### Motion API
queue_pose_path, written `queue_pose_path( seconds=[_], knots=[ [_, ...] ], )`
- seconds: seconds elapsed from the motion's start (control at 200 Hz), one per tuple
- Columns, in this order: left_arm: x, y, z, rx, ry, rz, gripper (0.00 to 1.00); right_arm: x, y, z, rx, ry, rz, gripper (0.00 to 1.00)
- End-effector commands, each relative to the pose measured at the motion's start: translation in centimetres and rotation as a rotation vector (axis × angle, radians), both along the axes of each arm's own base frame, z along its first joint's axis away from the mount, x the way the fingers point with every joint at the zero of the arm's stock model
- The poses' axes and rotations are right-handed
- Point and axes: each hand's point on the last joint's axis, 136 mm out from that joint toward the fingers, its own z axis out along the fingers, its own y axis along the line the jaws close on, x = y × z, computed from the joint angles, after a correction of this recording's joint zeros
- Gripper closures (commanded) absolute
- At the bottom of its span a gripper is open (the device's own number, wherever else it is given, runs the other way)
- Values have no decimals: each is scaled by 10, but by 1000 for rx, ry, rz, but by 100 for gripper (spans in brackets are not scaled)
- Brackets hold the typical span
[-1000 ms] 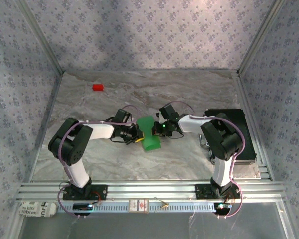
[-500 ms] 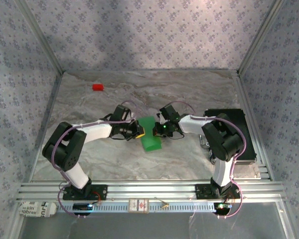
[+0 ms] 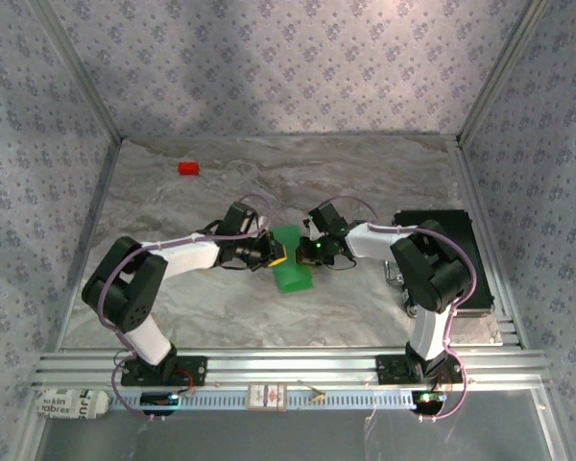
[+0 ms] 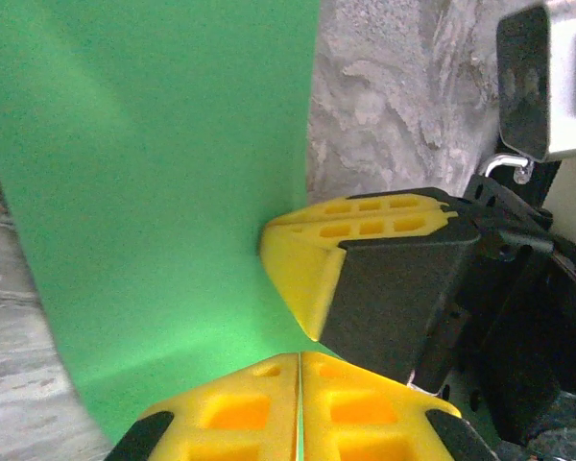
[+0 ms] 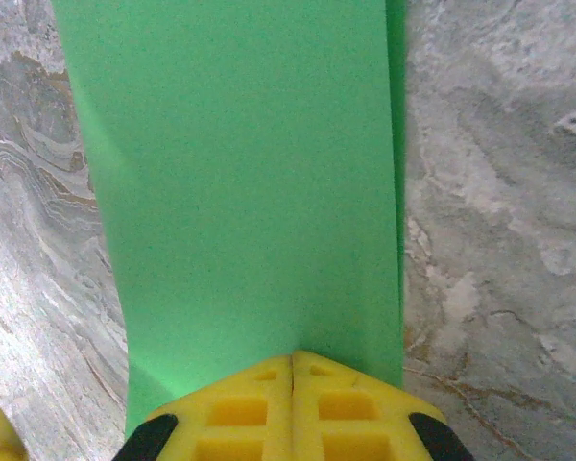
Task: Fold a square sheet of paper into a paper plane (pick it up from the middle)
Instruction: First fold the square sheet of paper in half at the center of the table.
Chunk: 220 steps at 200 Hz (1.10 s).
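The square sheet of paper [image 3: 294,271], bright green, lies folded into a narrow strip at the middle of the marble table. My left gripper [image 3: 279,254] comes from the left, shut, its yellow tips held above the strip's left part. In the left wrist view its jaws [image 4: 299,357] meet over the paper [image 4: 163,192], which runs on under them. From the right comes my right gripper [image 3: 304,252], shut as well, with its tips [image 5: 292,357] resting on the paper [image 5: 250,173]. Its yellow fingers [image 4: 317,259] touch the sheet just ahead of the left tips. I see no paper plane shape.
A small red block [image 3: 188,168] lies at the far left of the table. A black box [image 3: 451,240] sits at the right edge beside the right arm, with a metal piece [image 4: 557,77] near it. Patterned walls close in three sides.
The left gripper has lifted and moved right and a little away, over the paper. The sheet, bulged up a second ago, now lies flatter and narrower. The right gripper has stayed put.
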Motion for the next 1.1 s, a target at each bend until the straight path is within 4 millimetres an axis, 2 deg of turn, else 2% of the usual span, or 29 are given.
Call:
queue_pose_path(
  seconds=[0.0, 0.095, 0.345, 0.61, 0.76, 0.889, 1.094],
  knots=[
    [-2, -11, 3, -45, 0, -24, 91, -32, -33, -38, -160, 127, -28, 100],
    [-7, -15, -3, -37, 19, -43, 91, -32, -33, -40, -159, 130, -29, 100],
    [-18, -4, -35, 12, 58, -36, 92, -33, -33, -42, -160, 139, -28, 100],
    [-38, 17, -71, 107, 94, -47, 92, -32, -35, -42, -165, 135, -29, 100],
    [-44, 27, -82, 148, 81, -61, 92, -32, -34, -43, -162, 136, -32, 100],
    [-36, 20, -61, 102, 42, -44, 91, -31, -34, -42, -163, 137, -32, 100],
    [-21, -3, -2, -61, -24, -28, 89, -31, -35, -42, -167, 137, -31, 100]
  ],
)
